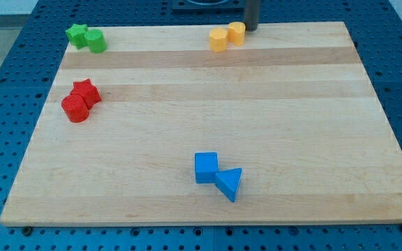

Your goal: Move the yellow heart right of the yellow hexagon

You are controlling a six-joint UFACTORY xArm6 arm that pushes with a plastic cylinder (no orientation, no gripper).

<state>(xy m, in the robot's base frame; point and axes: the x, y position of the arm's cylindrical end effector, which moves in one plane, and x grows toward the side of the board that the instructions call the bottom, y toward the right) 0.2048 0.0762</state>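
Observation:
Two yellow blocks touch near the board's top edge. The left one looks like the yellow hexagon (218,40). The right one, a little higher, looks like the yellow heart (236,33); the shapes are small and hard to make out. My tip (251,29) is at the top edge, just to the right of the yellow heart, close to it or touching it. The dark rod rises out of the view's top.
A green star (77,33) and a green round block (95,42) sit at the top left. A red star (86,91) and a red round block (75,109) touch at the left. A blue cube (206,167) and a blue triangle (229,184) touch at the bottom middle. The wooden board (292,125) lies on a blue pegboard.

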